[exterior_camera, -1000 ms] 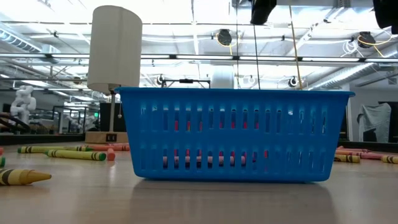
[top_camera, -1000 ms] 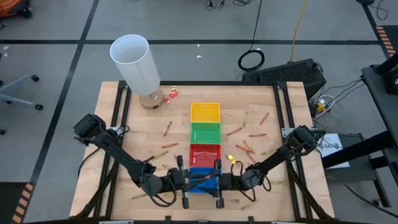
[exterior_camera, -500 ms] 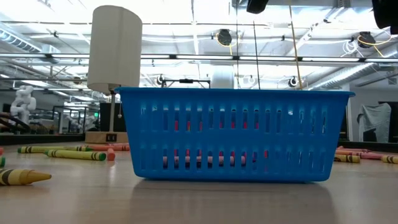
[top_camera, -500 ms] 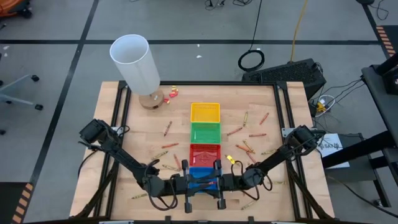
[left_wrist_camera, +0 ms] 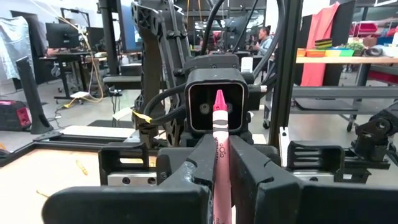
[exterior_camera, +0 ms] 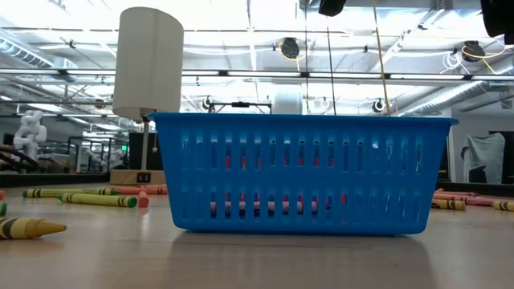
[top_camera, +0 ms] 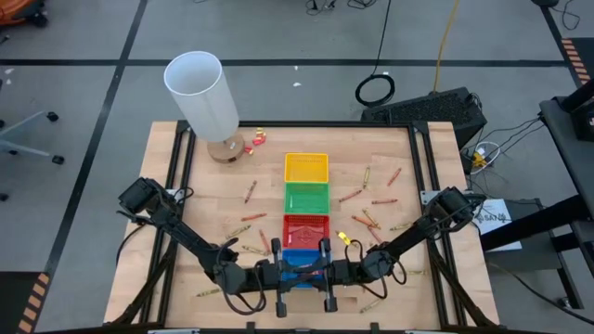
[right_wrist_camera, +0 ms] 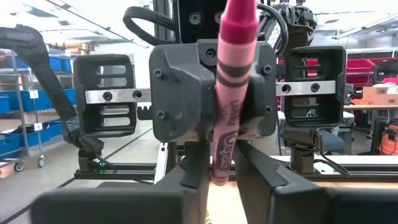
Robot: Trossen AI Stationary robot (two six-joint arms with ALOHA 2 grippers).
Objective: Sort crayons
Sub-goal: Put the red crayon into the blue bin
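At the near edge of the table the two grippers meet nose to nose over the blue tray (top_camera: 299,263), with a pink crayon (left_wrist_camera: 219,163) standing between them. The left gripper (left_wrist_camera: 219,186) is clenched on the crayon, its fingers pressed against the wrapper on both sides, the tip pointing up in front of the other arm's wrist. The right gripper (right_wrist_camera: 222,180) has its fingers closed in around the same crayon at its lower end, so both are grasping it. From above, the two arms reach in from the left and right table edges and join just at the blue tray. Beyond it lie a red tray (top_camera: 305,229), a green tray (top_camera: 306,198) and a yellow tray (top_camera: 305,167) in a row. Loose crayons (top_camera: 373,202) are scattered on the wood to either side. At the far left corner stands a white cylinder (top_camera: 202,95).
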